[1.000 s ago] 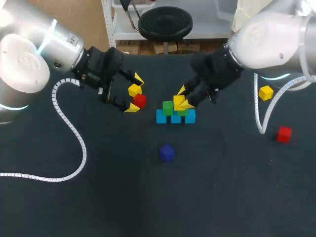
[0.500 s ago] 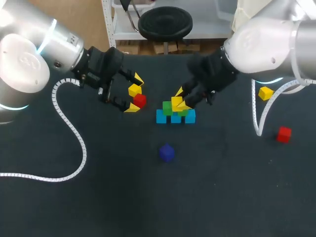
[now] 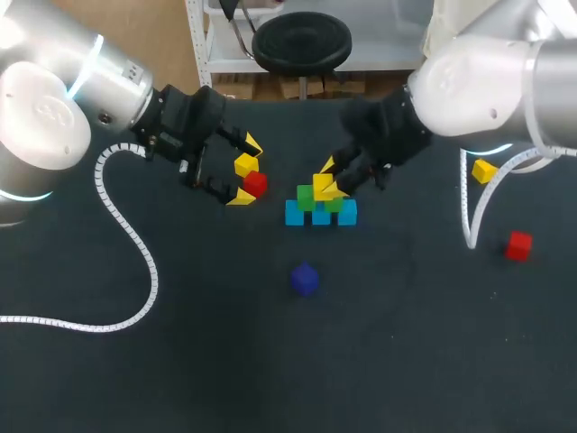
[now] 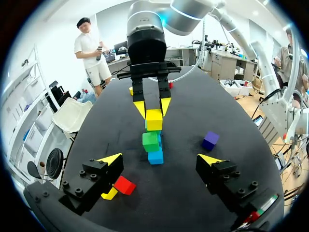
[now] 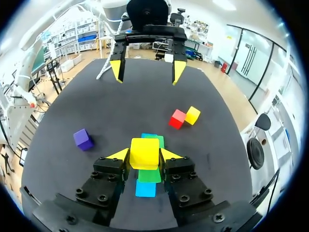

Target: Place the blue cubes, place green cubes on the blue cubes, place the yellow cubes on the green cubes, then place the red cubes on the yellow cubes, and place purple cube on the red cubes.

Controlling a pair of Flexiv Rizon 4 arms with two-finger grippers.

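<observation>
Three blue cubes (image 3: pixel 295 214) stand in a row mid-table with two green cubes (image 3: pixel 306 197) on top. My right gripper (image 3: pixel 329 180) is shut on a yellow cube (image 5: pixel 145 153) and holds it just above the green cubes (image 5: pixel 149 175). From the left wrist view, that yellow cube (image 4: pixel 154 120) hangs over the stack. My left gripper (image 3: pixel 245 171) stands wide open left of the stack and holds nothing. A yellow cube (image 3: pixel 245 164) and a red cube (image 3: pixel 256 183) lie by it. The purple cube (image 3: pixel 305 278) sits nearer the front.
Another yellow cube (image 3: pixel 485 170) and another red cube (image 3: pixel 518 244) lie at the far right, near my right arm's white cable. My left arm's coiled cable (image 3: pixel 126 234) trails over the table's left part.
My right gripper has shifted a little to the left with the yellow cube, staying over the green cubes. The left arm has kept still.
</observation>
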